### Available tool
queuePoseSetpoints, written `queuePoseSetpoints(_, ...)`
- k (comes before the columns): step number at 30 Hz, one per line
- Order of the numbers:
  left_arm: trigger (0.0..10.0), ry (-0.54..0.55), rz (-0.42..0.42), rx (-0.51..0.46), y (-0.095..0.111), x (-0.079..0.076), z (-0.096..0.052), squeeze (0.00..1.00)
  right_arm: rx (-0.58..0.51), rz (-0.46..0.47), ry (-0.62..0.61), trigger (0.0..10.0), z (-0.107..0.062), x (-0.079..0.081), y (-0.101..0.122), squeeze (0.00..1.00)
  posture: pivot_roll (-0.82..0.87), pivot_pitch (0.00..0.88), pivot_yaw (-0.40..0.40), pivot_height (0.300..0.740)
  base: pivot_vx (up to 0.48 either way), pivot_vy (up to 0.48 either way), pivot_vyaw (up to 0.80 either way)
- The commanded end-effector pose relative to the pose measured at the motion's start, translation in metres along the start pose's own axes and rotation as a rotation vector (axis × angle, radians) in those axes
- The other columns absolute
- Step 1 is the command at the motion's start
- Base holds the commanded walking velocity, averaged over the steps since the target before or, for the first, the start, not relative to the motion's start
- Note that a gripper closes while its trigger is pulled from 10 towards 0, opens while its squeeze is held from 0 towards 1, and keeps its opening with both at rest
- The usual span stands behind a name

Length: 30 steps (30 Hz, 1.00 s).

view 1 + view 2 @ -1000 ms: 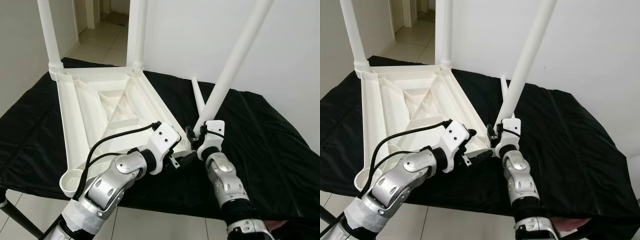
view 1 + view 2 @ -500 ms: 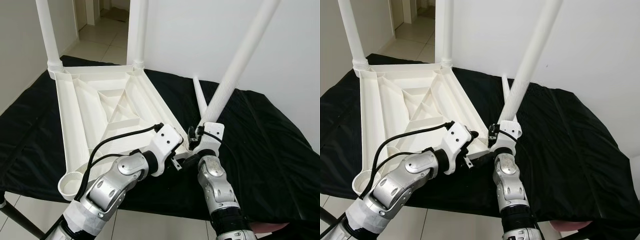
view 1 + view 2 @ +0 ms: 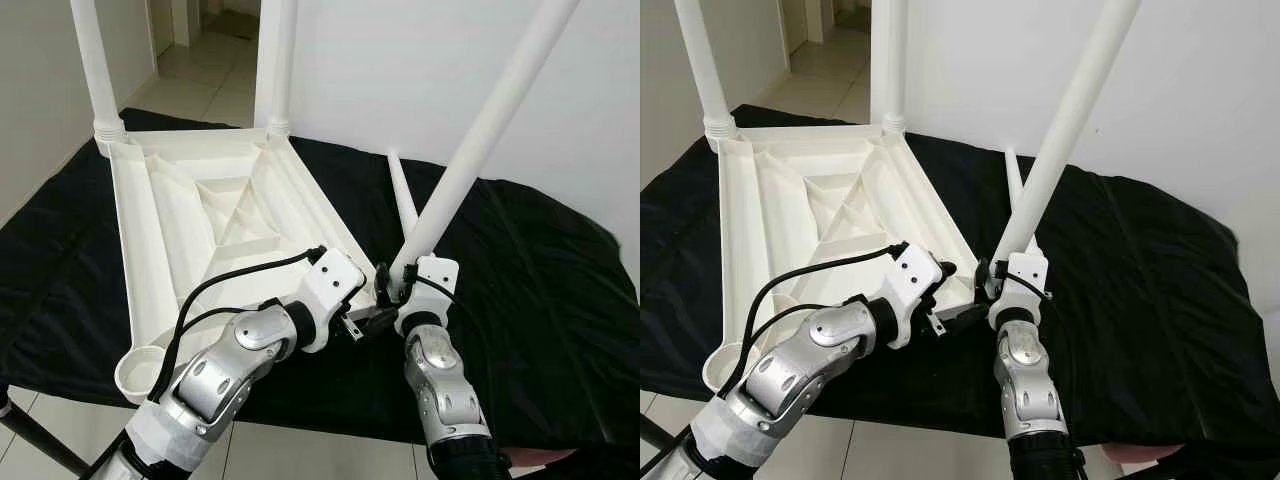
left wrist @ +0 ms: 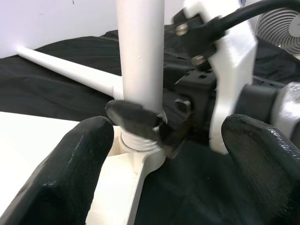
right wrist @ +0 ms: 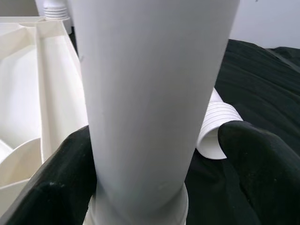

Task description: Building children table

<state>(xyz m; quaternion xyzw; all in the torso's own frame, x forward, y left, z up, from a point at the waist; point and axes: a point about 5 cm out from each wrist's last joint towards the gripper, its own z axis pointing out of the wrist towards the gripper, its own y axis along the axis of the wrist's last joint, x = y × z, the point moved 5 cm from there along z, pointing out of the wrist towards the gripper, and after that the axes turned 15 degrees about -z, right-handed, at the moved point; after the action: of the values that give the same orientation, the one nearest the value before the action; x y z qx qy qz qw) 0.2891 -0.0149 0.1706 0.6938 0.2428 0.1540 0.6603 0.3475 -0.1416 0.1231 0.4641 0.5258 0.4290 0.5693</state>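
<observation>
Tabletop [image 3: 215,215], white plastic and turned underside up, lies on a black cloth [image 3: 540,290] spread over a low surface, its ribbed underside facing the ceiling. Two legs already stand upright in the far corner sockets, one at the far left [image 3: 95,65] and one at the far right [image 3: 276,60]. A third leg [image 3: 480,135] rises at a slant from the near right corner socket, leaning away to the right, and the right gripper's open fingers stand around it low down, just above its threaded end (the right wrist view has the white tube sitting squarely between the two black fingers [image 5: 51,187]). The left gripper [image 3: 372,318] hovers just beside that same corner, its fingers [image 4: 70,168] spread wide to either side of the socket and touching nothing I can make out. Between them, in the left wrist view, the right gripper's black finger crosses in front of the leg's base.

A fourth leg [image 3: 402,195] lies flat on the cloth just behind the slanted one, near the working corner. The near left socket [image 3: 143,365] is an open ring. Beyond the cloth are a white wall [image 3: 400,70] and a tiled floor [image 3: 190,80] through a doorway.
</observation>
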Motion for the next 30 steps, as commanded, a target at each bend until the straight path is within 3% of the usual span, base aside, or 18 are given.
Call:
queuePoseSetpoints(1, 10.0, -0.068, 0.002, 0.02, -0.002, -0.009, 0.001, 0.0, 0.051, -0.004, -0.008, 10.0, -0.007, -0.01, -0.014, 0.0, 0.02, 0.0, -0.162, 0.74, 0.0, 0.0, 0.0)
queuePoseSetpoints(17, 10.0, -0.052, 0.003, 0.011, 0.001, -0.004, 0.0, 0.0, 0.094, -0.003, 0.049, 10.0, -0.038, -0.02, -0.019, 0.0, 0.01, 0.0, -0.159, 0.74, 0.0, 0.0, 0.0)
queuePoseSetpoints(18, 10.0, -0.047, 0.002, 0.007, 0.002, -0.003, 0.0, 0.0, 0.093, -0.013, 0.063, 9.3, -0.042, -0.021, -0.019, 0.0, 0.01, 0.0, -0.159, 0.74, 0.0, 0.0, 0.0)
queuePoseSetpoints(19, 10.0, -0.047, 0.002, 0.007, 0.002, -0.003, 0.0, 0.0, 0.093, -0.013, 0.063, 9.3, -0.042, -0.021, -0.019, 0.0, 0.01, 0.0, -0.159, 0.74, 0.0, 0.0, 0.0)
queuePoseSetpoints(20, 10.0, -0.033, -0.007, -0.01, 0.005, 0.0, 0.001, 0.0, 0.097, -0.029, 0.108, 5.9, -0.05, -0.019, -0.02, 0.0, 0.0, 0.0, -0.157, 0.74, 0.0, 0.0, 0.0)
queuePoseSetpoints(22, 10.0, -0.014, -0.024, -0.034, 0.01, 0.005, 0.001, 0.0, 0.074, -0.018, 0.163, 0.3, -0.054, -0.013, -0.017, 0.0, 0.0, 0.0, -0.156, 0.74, 0.0, 0.0, 0.0)
queuePoseSetpoints(30, 10.0, 0.02, -0.051, -0.052, 0.015, 0.014, 0.002, 0.0, 0.044, 0.036, 0.219, 0.0, -0.055, -0.004, -0.009, 0.0, 0.0, 0.0, -0.153, 0.74, 0.0, 0.0, 0.0)
